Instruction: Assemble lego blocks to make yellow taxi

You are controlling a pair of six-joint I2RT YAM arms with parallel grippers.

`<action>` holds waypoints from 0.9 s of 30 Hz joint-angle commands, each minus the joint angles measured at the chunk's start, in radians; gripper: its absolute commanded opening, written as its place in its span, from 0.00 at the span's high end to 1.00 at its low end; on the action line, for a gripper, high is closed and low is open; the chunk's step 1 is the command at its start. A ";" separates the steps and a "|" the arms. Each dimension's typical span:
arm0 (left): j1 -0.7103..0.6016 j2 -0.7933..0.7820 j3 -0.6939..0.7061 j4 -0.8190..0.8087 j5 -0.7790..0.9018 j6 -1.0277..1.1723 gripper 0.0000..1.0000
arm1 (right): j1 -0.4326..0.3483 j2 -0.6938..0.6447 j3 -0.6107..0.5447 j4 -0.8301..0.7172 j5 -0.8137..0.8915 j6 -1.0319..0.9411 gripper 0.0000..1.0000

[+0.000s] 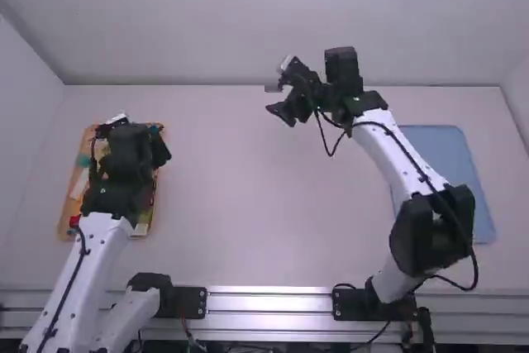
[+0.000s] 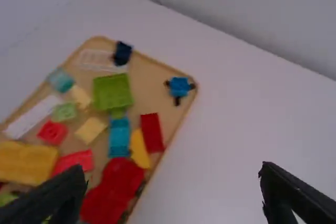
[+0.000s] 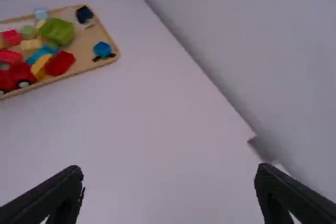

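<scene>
Lego blocks (image 2: 113,93) lie loose in the wooden tray (image 2: 184,107) on the left of the table (image 1: 248,196). The large yellow block (image 2: 26,161) is by the tray's left edge, toward the near part; its long side seems to run across the tray rather than along it, though the end is cut off.

The left pincer (image 2: 170,169) has its fingers wide apart with nothing between them, above the tray's right edge. From there the yellow block lies to the robot's left and, I judge, a little nearer the arm's base. So the next move would call for going leftward over the red car (image 2: 113,190), then turning the fingers to close across the block's short width. Crowding is the risk: the red block (image 2: 73,162) just beside it could be nudged or catch a finger.

The right pincer (image 3: 168,169), also spread and holding nothing, is over the table's far edge near the middle, well apart from the tray. The left arm is clearly the nearer. Assembly looks to be at its very start.
</scene>
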 commanded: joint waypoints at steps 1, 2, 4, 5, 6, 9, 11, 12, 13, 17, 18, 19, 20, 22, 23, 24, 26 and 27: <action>-0.009 0.000 0.057 -0.033 -0.161 -0.130 0.09 | 0.035 0.061 0.080 -0.007 -0.065 -0.041 0.09; -0.008 -0.002 0.070 -0.052 -0.166 -0.136 0.08 | 0.046 0.085 0.101 -0.014 -0.074 -0.049 0.08; 0.009 -0.009 0.092 -0.086 -0.167 -0.150 0.06 | 0.066 0.130 0.141 -0.034 -0.093 -0.064 0.06; 0.021 -0.012 0.101 -0.096 -0.156 -0.153 0.05 | 0.073 0.146 0.155 -0.043 -0.108 -0.069 0.05; 0.039 -0.017 0.108 -0.104 -0.137 -0.147 0.04 | 0.077 0.161 0.168 -0.050 -0.128 -0.074 0.04; 0.125 -0.031 0.126 -0.112 -0.011 -0.088 0.02 | 0.081 0.194 0.200 -0.091 -0.274 -0.142 0.03; 0.193 -0.031 0.135 -0.112 0.068 -0.052 0.02 | 0.066 0.204 0.214 -0.142 -0.430 -0.241 0.02; 0.205 -0.030 0.137 -0.112 0.079 -0.048 0.01 | 0.064 0.205 0.217 -0.147 -0.445 -0.248 0.02; 0.249 -0.027 0.140 -0.116 0.115 -0.047 0.01 | 0.049 0.211 0.223 -0.172 -0.544 -0.282 0.01; 0.346 -0.025 0.142 -0.135 0.191 -0.049 0.01 | 0.008 0.215 0.227 -0.194 -0.696 -0.236 0.01; 0.364 -0.022 0.142 -0.136 0.212 -0.048 0.01 | 0.002 0.215 0.227 -0.186 -0.709 -0.200 0.01; 0.378 -0.018 0.142 -0.133 0.234 -0.049 0.01 | 0.000 0.215 0.228 -0.180 -0.707 -0.164 0.01; 0.389 -0.013 0.142 -0.129 0.251 -0.049 0.01 | -0.001 0.215 0.230 -0.180 -0.696 -0.143 0.01; 0.415 0.007 0.142 -0.106 0.304 -0.048 0.01 | 0.007 0.215 0.244 -0.189 -0.618 -0.087 0.01; 0.422 0.017 0.143 -0.093 0.324 -0.042 0.01 | 0.016 0.215 0.251 -0.189 -0.568 -0.057 0.01; 0.425 0.031 0.152 -0.089 0.352 -0.016 0.01 | 0.030 0.215 0.258 -0.188 -0.511 -0.024 0.01; 0.423 0.066 0.195 -0.114 0.371 0.021 0.01 | 0.056 0.212 0.273 -0.195 -0.430 -0.008 0.01; 0.423 0.077 0.212 -0.130 0.370 0.023 0.01 | 0.062 0.211 0.275 -0.197 -0.412 -0.008 0.01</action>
